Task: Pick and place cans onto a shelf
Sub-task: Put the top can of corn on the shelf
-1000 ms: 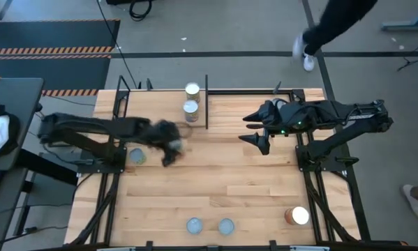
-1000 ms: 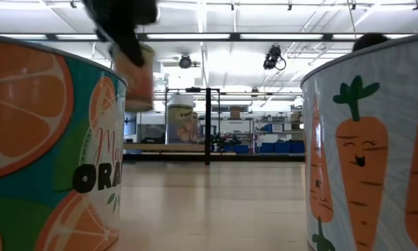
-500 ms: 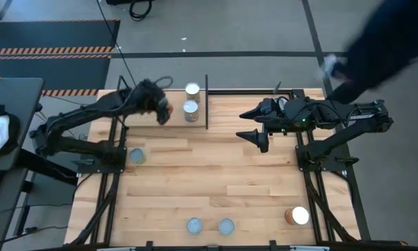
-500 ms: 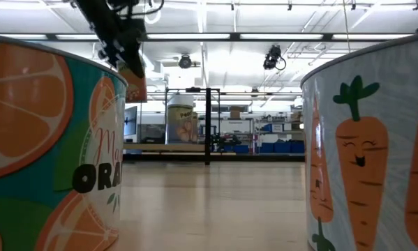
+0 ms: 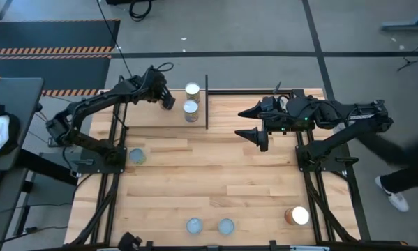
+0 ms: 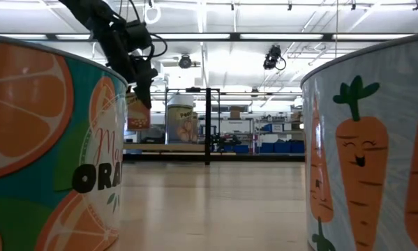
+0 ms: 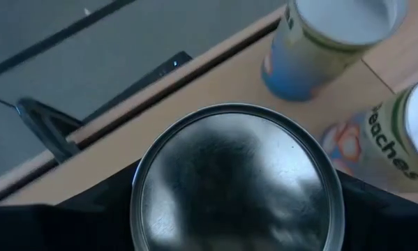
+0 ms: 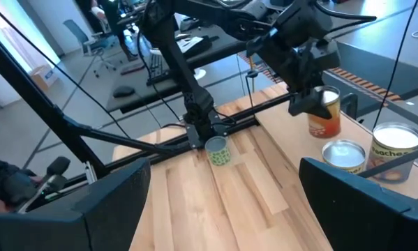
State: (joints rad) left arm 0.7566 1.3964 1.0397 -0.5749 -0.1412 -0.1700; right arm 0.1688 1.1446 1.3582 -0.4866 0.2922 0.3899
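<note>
Left gripper (image 5: 165, 100) now over the far left part of the shelf (image 5: 264, 91), just left of the two cans standing there; a second ago high over the table near the left-edge can, half a second ago already at the shelf's left end, now settled slightly nearer the standing pair. Clamped on a held can (image 7: 236, 178), silver lid filling the left wrist view, orange-brown side visible from the right wrist view (image 8: 325, 115) and hanging above the board in the low view (image 6: 138, 111). Two shelved cans unchanged: white-topped can (image 5: 192, 90) at the back, silver-topped can (image 5: 190, 108) touching or just in front of it, beside the black upright post (image 5: 206, 101). Right gripper (image 5: 246, 123) hovering over the table's right-centre, fingers spread wide, holding nothing, in much the same place as before. Blue-grey can (image 5: 137, 156) at the left edge of the table (image 5: 215, 174), two more blue-grey cans (image 5: 194, 225) and (image 5: 226, 225) at the near edge, one orange-brown can (image 5: 297, 216) near the right front corner, all unmoved. A person's foot (image 5: 393, 196) now on the floor at the right, earlier crossing behind the table.
</note>
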